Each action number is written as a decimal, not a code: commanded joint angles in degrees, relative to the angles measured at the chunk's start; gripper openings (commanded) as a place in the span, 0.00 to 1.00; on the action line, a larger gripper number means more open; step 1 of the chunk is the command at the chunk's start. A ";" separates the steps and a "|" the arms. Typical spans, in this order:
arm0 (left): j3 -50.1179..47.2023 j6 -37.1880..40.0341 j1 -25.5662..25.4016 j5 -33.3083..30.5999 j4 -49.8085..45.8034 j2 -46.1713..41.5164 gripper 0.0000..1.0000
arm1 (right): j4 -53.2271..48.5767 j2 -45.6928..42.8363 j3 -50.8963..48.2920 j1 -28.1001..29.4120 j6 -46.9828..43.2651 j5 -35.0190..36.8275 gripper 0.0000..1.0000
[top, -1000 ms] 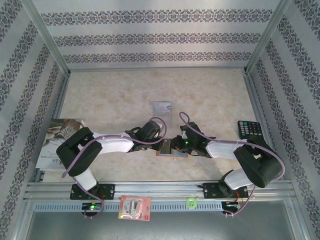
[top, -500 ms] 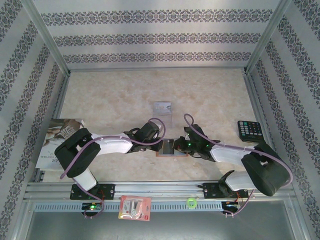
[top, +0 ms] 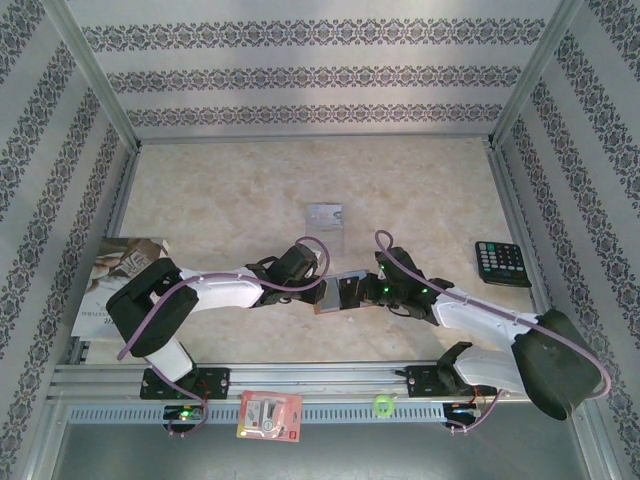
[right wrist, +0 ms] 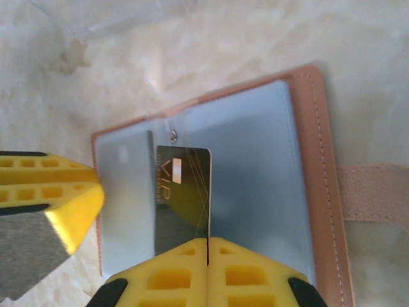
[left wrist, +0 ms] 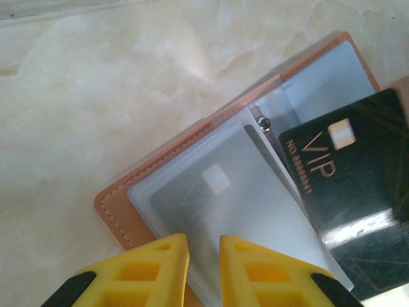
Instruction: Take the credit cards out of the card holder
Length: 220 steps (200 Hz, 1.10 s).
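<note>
The reddish-brown card holder lies open on the table between my two grippers, its grey-blue inner panel facing up. My right gripper is shut on the edge of a dark glossy credit card marked VIP, which is wholly out of its clear sleeve. The same card shows at the right of the left wrist view. My left gripper sits over the clear sleeves, jaws a narrow gap apart. A second card rests inside that sleeve. Another silvery card lies flat on the table farther back.
A black calculator sits at the right, a printed magazine at the left edge. A red-and-white packet and a green ring lie on the front rail. The holder's strap trails off to its side.
My right gripper has shut on the dark card, and the right arm has moved slightly up and toward the right. The left jaws have parted slightly over the sleeves.
</note>
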 commanded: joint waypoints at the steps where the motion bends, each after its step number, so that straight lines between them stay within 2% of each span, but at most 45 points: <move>1: -1.27 -0.50 0.14 -0.04 -4.42 -0.77 0.24 | -6.30 -2.38 2.68 0.66 -4.15 3.91 0.00; 63: -0.11 0.01 0.33 0.00 -4.41 -0.14 0.27 | -11.56 -0.37 7.50 3.95 -7.12 7.81 0.00; 102: 0.26 0.12 0.51 0.27 -4.15 0.22 0.28 | -9.75 4.13 9.04 6.35 -7.12 7.21 0.00; 147: 0.39 0.28 0.59 0.40 -3.98 0.48 0.28 | -8.49 5.60 9.16 7.01 -6.77 6.70 0.20; 178: 0.33 0.20 0.59 0.54 -3.80 0.64 0.28 | -8.32 5.90 9.15 6.85 -6.59 6.34 0.27; 189: 0.36 0.19 0.59 0.61 -3.69 0.64 0.28 | -8.30 6.22 9.24 6.85 -6.59 6.35 0.26; 220: 0.70 0.43 0.62 0.86 -3.95 0.55 0.28 | -9.08 5.71 9.33 6.16 -7.65 7.16 0.07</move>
